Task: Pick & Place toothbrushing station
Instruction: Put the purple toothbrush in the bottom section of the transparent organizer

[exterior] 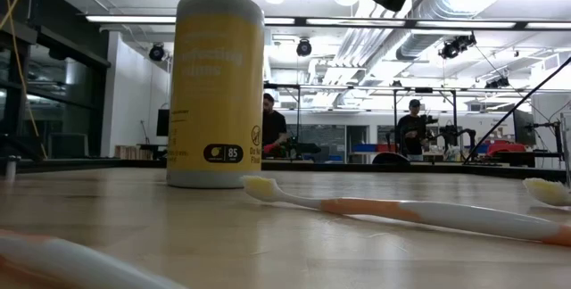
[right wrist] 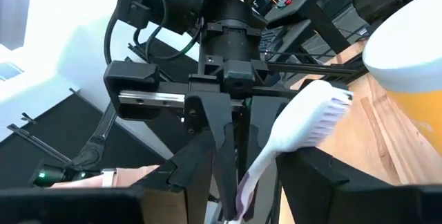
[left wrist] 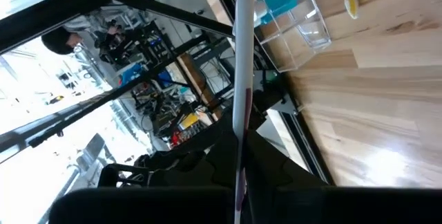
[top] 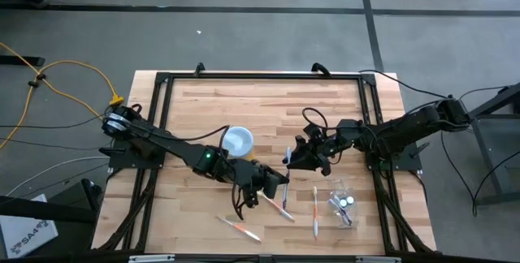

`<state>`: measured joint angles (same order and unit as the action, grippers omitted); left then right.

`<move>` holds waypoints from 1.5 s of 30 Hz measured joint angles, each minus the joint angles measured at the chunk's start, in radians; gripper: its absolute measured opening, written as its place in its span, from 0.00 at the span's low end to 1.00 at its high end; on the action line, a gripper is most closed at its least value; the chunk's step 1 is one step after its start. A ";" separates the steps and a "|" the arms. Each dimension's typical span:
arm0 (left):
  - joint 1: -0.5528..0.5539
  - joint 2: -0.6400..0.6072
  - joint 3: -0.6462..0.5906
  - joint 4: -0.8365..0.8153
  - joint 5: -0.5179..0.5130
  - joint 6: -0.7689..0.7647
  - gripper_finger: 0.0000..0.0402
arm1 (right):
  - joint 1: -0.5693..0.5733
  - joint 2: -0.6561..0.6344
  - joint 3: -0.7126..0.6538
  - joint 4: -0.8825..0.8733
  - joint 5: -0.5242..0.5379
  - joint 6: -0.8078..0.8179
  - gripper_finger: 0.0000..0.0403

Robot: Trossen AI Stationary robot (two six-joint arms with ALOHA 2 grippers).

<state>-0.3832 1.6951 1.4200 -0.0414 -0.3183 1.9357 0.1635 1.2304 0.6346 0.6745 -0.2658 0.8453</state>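
The wooden desk [top: 268,105] has a yellow tub with a white lid [top: 237,141] standing near its middle, three toothbrushes with orange on them [top: 315,211] lying flat along the near edge, and a clear plastic holder [top: 341,202] at the near right.

A robotics lab or workshop is indicated: exposed ceiling ducts [exterior: 428,35] and strip lights are seen overhead, equipment benches [exterior: 375,151] are lined up behind, and a concrete floor [top: 244,28] is crossed by cables [top: 57,76].

Two dark jointed arms, black cables, green light on left arm [top: 208,158].
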 joint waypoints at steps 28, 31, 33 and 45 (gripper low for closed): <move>-0.014 0.000 0.000 -0.001 -0.077 0.002 0.01 | 0.024 0.000 0.000 0.010 0.004 0.024 0.31; -0.014 -0.001 0.000 0.000 -0.076 0.002 0.01 | 0.024 0.000 0.000 0.009 0.004 0.023 0.26; -0.014 -0.001 0.000 0.000 -0.072 0.002 0.01 | 0.024 0.000 0.000 0.008 0.004 0.023 0.21; -0.014 -0.002 0.000 -0.001 -0.050 0.002 0.01 | 0.024 0.000 -0.001 0.007 -0.004 0.046 0.04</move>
<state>-0.3977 1.6936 1.4204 -0.0422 -0.3683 1.9373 0.1871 1.2308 0.6338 0.6820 -0.2694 0.8914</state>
